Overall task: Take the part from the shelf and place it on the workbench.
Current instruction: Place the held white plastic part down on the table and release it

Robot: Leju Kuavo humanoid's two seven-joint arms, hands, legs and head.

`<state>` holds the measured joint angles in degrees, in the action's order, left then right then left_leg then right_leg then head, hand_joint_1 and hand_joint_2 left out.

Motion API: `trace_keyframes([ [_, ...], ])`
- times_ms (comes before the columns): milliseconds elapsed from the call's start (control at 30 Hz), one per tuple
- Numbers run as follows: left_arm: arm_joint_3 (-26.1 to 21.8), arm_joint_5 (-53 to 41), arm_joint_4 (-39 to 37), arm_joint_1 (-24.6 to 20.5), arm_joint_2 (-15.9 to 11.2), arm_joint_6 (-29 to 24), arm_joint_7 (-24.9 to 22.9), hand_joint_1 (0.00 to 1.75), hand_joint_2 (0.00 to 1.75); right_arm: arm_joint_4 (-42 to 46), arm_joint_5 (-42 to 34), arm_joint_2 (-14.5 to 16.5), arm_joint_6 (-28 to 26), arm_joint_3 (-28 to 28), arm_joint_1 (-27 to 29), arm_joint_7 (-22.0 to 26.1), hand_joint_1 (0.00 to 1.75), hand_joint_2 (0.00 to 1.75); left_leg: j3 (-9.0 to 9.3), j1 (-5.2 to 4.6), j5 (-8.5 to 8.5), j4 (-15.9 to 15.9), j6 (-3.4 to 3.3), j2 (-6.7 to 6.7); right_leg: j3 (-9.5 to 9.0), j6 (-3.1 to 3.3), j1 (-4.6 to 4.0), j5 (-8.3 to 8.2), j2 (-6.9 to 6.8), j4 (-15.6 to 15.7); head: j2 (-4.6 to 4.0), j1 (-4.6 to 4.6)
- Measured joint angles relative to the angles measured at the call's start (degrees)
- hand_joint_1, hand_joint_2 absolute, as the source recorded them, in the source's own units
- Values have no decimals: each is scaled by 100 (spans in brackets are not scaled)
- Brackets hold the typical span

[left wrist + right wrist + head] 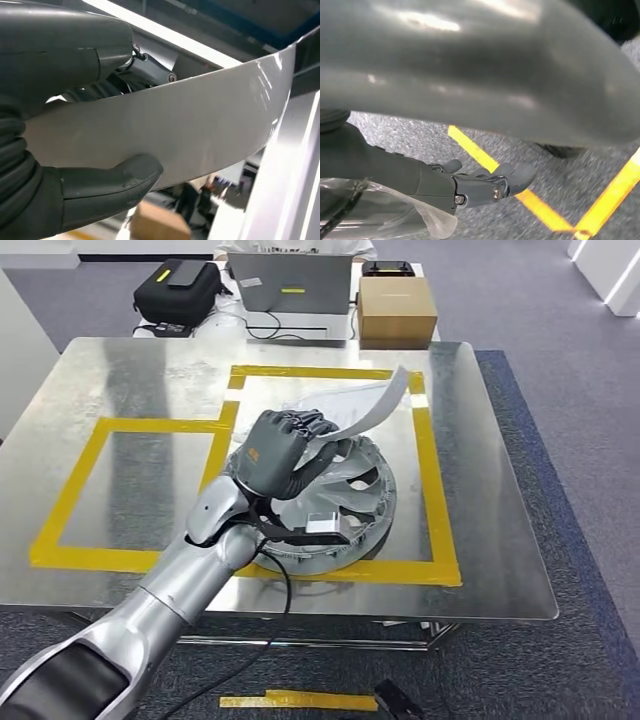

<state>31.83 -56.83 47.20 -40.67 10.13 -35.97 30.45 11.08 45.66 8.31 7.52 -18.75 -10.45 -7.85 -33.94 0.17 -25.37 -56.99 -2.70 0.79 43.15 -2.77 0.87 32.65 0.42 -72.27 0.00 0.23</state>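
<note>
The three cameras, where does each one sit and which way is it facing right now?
Head view: high on the body, looking down at the metal workbench; left arm and left hand above the round part.
Left wrist view: behind the left hand, facing the white sheet it holds.
Right wrist view: facing carpet and yellow tape; right hand open.
Shared: head and left wrist views show the sheet.

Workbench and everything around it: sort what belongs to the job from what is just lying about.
Job:
- left hand, gripping the white sheet
- round grey part, lying inside the yellow tape outline
- metal workbench

Lying about:
- cardboard box
- laptop
- black bag
</note>
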Motion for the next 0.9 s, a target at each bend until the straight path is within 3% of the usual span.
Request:
trace_keyframes([
  [33,-43,10,-194,-54,-14,-30,-1,175,175,0,0,0,-2,-1,10,-29,0,0,0,4,-6,-4,10,-33,32,-29,19,-51,-20,-46,0,0],
  [67,-86,7,-385,-116,-31,-48,-24,175,175,0,0,1,-2,-1,21,-68,0,0,0,11,-16,-13,29,-57,-40,-55,38,-190,-35,107,0,2],
  [133,-173,-36,-730,-269,-80,-66,-136,175,175,-1,0,7,24,-2,25,-175,0,0,-8,20,-52,-60,96,-85,-429,-91,68,-524,-65,843,0,6],
  [200,-271,-111,-1036,-444,-151,-103,-262,175,175,-4,2,26,60,-2,11,-254,0,0,-43,1,-87,-132,176,-105,-697,-42,75,-639,-59,1323,0,11],
  [333,-406,-544,-1471,-849,-327,-84,-786,175,175,-7,11,48,112,-4,-111,-215,0,0,-98,11,-140,-215,280,-110,-707,130,59,-640,-27,1346,0,-5],
  [400,-430,-850,-1646,-1104,-449,57,-1165,175,175,-7,6,54,138,-10,-215,-224,0,0,-274,25,-396,-630,329,-104,-711,197,64,-649,-23,1355,0,-15],
  [467,-429,-1143,-1833,-1264,-589,176,-1470,175,175,-7,3,54,133,-15,-269,-222,0,0,-603,26,-730,-1384,349,-102,-716,234,54,-645,-10,1355,0,-19],
  [500,-428,-1249,-1923,-1293,-662,209,-1572,175,175,-7,3,54,126,-17,-277,-218,0,0,-737,26,-814,-1678,348,-102,-720,242,48,-643,5,1354,0,-19],
  [533,-427,-1318,-2000,-1305,-731,226,-1637,175,175,-7,2,54,121,-19,-274,-213,0,0,-797,25,-795,-1793,335,-101,-724,245,41,-642,21,1354,0,-21],
  [567,-427,-1353,-2063,-1317,-797,232,-1678,175,175,-7,2,55,116,-22,-268,-210,0,0,-762,21,-668,-1689,310,-100,-729,246,32,-641,37,1353,0,-23],
  [667,-437,-1391,-2178,-1415,-928,238,-1816,175,175,-7,4,65,101,-38,-261,-196,0,0,-330,-24,-104,-644,171,-90,-737,238,-3,-638,45,1352,0,-19],
  [733,-465,-1449,-2249,-1475,-1008,251,-2018,175,175,-7,9,76,101,-54,-277,-191,0,0,-173,-55,-29,-259,127,-90,-715,207,-18,-644,32,1353,0,-12],
  [833,-533,-1629,-2365,-1491,-1191,264,-2388,175,175,-6,13,86,115,-79,-269,-190,0,0,-128,-41,-34,-150,120,-110,-678,127,-22,-635,26,1355,0,-12],
  [900,-586,-1733,-2435,-1514,-1347,314,-2605,175,175,-6,13,87,94,-108,-252,-190,0,0,-98,-5,-2,-94,97,-131,-521,78,-24,-432,12,1050,0,2],
])
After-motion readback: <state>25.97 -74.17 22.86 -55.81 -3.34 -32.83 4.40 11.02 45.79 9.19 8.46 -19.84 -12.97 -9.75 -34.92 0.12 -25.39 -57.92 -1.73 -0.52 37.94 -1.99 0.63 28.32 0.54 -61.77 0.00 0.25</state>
